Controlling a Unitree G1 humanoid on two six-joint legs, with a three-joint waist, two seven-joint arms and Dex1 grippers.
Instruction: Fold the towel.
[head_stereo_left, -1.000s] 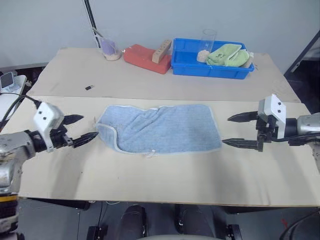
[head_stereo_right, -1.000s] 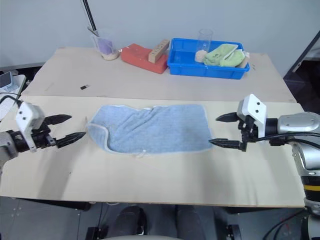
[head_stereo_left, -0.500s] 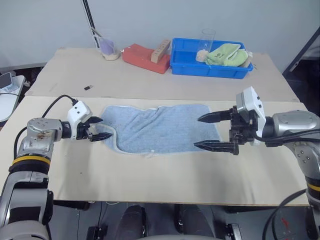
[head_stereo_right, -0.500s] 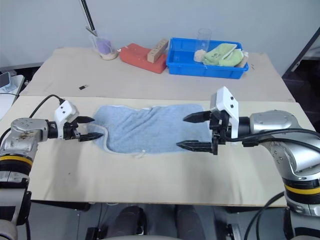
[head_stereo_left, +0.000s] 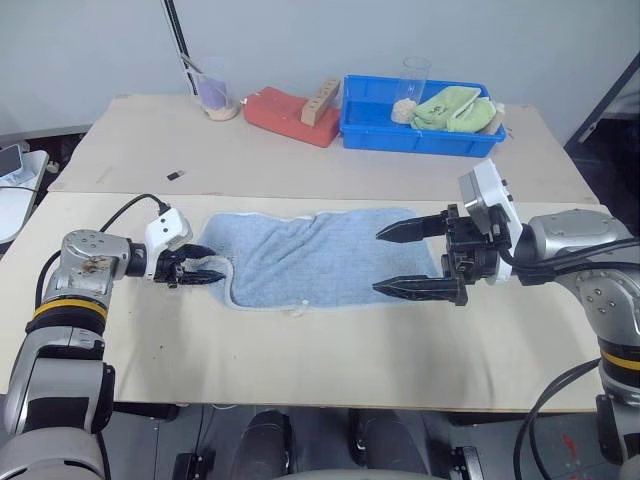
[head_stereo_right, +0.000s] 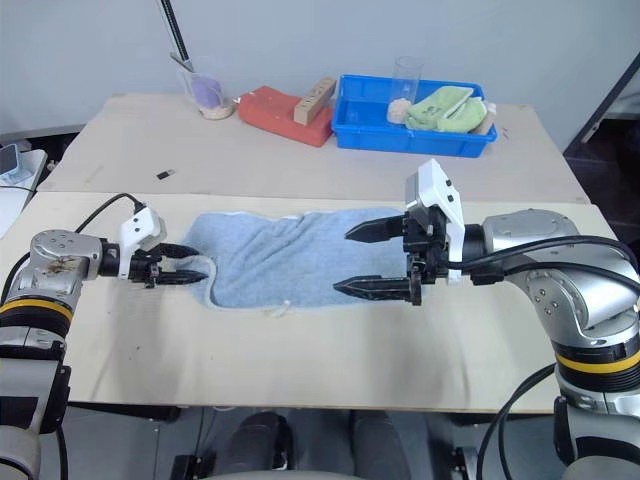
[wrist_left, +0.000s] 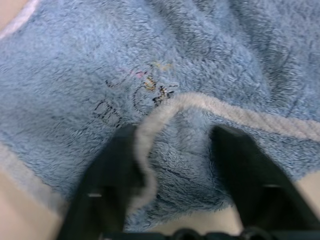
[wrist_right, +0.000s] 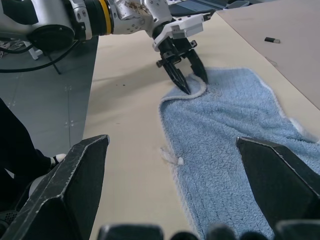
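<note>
The light blue towel (head_stereo_left: 320, 258) lies spread across the near table, wrinkled, with its left end folded over along the whitish hem. My left gripper (head_stereo_left: 215, 270) sits low at that left end, and its fingers (wrist_left: 112, 165) are closing on a raised ridge of hem and terry between them. The right wrist view shows the same fingers at the towel's curled corner. Over the towel's right end my right gripper (head_stereo_left: 378, 262) hovers, pointing left, wide open and empty. A small tag (head_stereo_left: 300, 306) sticks out of the near hem.
On the far table stand a blue bin (head_stereo_left: 372, 136) holding a light green cloth (head_stereo_left: 455, 108) and a clear cup (head_stereo_left: 415, 80), a red block (head_stereo_left: 290, 115), and a beaker (head_stereo_left: 218, 98). A small black piece (head_stereo_left: 178, 176) lies near the seam between the tables.
My left gripper came in to the towel's left end and narrowed onto the hem. The right gripper moved left from beside the towel to above its right end, still open.
</note>
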